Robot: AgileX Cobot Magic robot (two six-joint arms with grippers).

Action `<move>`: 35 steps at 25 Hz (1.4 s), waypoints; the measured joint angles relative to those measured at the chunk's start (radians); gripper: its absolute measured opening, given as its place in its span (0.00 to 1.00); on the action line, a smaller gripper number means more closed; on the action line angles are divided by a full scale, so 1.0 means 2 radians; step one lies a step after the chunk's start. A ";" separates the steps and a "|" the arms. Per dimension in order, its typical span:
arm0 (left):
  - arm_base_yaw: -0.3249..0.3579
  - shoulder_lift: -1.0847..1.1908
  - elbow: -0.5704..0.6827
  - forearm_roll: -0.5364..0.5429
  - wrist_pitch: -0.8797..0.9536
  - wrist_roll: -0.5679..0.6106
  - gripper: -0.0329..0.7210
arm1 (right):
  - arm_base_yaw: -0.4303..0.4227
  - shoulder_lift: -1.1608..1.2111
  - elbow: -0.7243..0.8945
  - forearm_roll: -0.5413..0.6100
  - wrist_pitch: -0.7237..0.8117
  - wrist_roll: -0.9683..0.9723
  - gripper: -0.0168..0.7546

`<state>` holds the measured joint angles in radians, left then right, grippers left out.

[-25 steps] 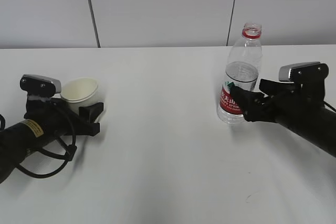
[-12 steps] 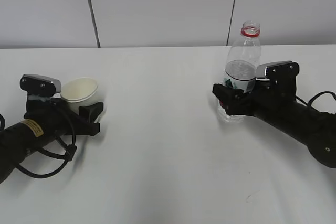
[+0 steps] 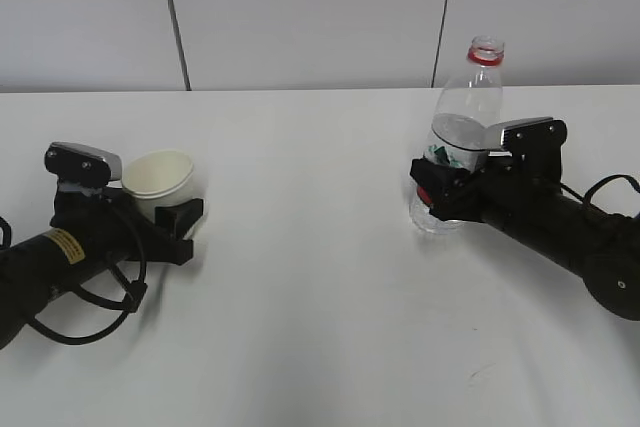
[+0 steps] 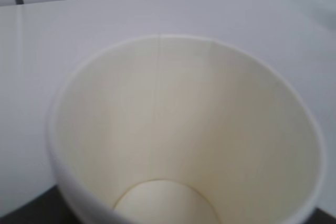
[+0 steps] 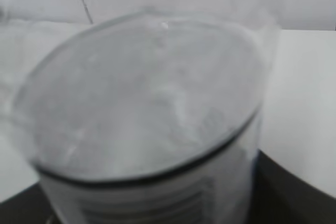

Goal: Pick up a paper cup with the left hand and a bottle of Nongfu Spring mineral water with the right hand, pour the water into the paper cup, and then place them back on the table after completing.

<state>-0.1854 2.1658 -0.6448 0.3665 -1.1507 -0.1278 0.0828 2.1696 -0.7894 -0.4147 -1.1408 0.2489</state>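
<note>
Right hand [image 3: 437,192] clamped around labelled middle of uncapped bottle [image 3: 455,137], upright on table [image 3: 310,277] at right, ready for lifting. Left hand [image 3: 178,225] hugging empty paper cup [image 3: 160,176], grip tightness unclear. Water [image 5: 142,103] inside bottle, unpoured.

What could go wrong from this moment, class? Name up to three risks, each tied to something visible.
1. The bottle has no cap and leans slightly in the right hand, so a jerky lift could slosh water out.
2. The grip sits low on a tall bottle, so it may tip further.
3. The paper cup is thin; the left hand could crush it or let it slip.
</note>
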 joint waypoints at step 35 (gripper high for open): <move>-0.118 -0.022 -0.041 0.112 0.005 -0.036 0.58 | 0.049 -0.081 -0.045 -0.018 0.189 -0.287 0.56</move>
<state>-0.4218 2.1216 -0.7272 0.5910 -1.1403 -0.2003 0.1814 2.0072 -0.8797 -0.4517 -0.7632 -0.3247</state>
